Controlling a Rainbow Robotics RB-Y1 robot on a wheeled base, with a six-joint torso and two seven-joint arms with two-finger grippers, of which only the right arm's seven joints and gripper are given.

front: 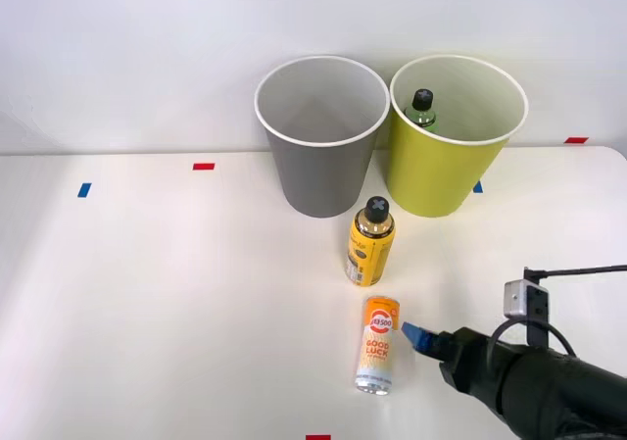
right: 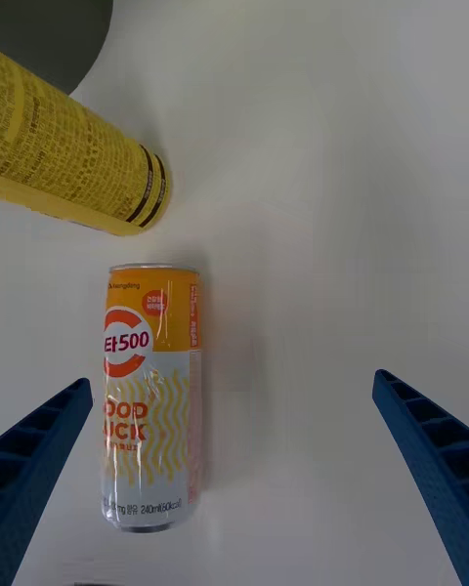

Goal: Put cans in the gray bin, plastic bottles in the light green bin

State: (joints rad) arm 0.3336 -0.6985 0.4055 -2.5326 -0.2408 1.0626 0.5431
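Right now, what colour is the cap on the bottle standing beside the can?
Black, on the yellow-labelled bottle; clearest in the front view.

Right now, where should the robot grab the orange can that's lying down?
Grab the can around its round middle, coming straight down from above. It lies flat on the table, so its long sides are free. The open tool sits off to one side and would need centering first.

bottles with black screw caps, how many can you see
2: a green bottle inside the lime bin; a yellow-labelled bottle upright before the gray bin. Others may lie hidden inside.
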